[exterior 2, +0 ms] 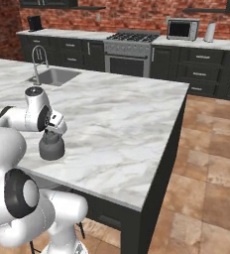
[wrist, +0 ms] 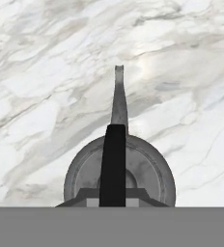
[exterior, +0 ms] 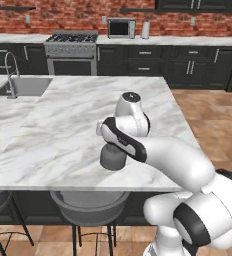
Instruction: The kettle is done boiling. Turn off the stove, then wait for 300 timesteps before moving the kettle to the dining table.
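The small grey kettle (exterior: 111, 157) (exterior 2: 51, 147) stands on the white marble dining table (exterior: 78, 115) (exterior 2: 122, 119), close to its near edge. My gripper (exterior: 115, 145) (exterior 2: 51, 133) (wrist: 114, 198) comes straight down on it and is shut on the kettle's thin dark handle (wrist: 114, 164). In the hand view the handle runs up between my fingertips, over the round lid, and the spout (wrist: 119, 94) points away. The stove (exterior: 71, 44) (exterior 2: 132, 42) is far off at the back wall, among dark cabinets.
A sink with a curved faucet (exterior: 10, 75) (exterior 2: 37, 62) is set in the table's far left part. Round grey stools (exterior: 90, 207) stand under the near edge. A microwave (exterior: 121, 27) (exterior 2: 182, 29) sits on the wall counter beside the stove.
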Controlling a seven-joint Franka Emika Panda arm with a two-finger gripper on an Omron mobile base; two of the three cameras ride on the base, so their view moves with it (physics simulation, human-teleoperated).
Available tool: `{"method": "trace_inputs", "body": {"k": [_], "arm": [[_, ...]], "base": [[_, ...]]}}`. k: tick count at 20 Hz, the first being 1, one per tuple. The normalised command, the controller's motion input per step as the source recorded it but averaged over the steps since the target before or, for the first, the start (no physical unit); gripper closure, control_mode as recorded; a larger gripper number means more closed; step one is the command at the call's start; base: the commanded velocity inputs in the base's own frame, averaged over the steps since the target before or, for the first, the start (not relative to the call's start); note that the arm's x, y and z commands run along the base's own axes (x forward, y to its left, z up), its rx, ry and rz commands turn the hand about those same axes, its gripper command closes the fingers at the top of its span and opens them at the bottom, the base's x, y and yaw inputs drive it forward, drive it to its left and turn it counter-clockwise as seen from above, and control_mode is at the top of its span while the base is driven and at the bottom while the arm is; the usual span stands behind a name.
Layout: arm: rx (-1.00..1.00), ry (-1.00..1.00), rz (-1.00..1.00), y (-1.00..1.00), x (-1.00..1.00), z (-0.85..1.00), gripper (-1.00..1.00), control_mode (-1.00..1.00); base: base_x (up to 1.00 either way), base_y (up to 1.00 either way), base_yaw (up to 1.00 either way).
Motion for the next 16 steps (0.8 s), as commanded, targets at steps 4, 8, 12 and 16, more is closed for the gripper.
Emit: {"method": "trace_inputs", "body": {"k": [4, 8, 12, 16], "arm": [[0.0, 0.03, 0.0, 0.0, 0.42, -0.2, 1.0, -1.0], [-0.01, 0.03, 0.0, 0.0, 0.42, -0.23, 1.0, -1.0], [-0.01, 0.02, 0.0, 0.0, 0.37, -0.24, 1.0, -1.0], [0.0, 0.02, 0.0, 0.0, 0.34, -0.22, 1.0, -1.0]], "base": [[0.0, 0.0, 0.0], [0.0, 0.0, 0.0], [0.0, 0.0, 0.0], [0.0, 0.0, 0.0]]}}
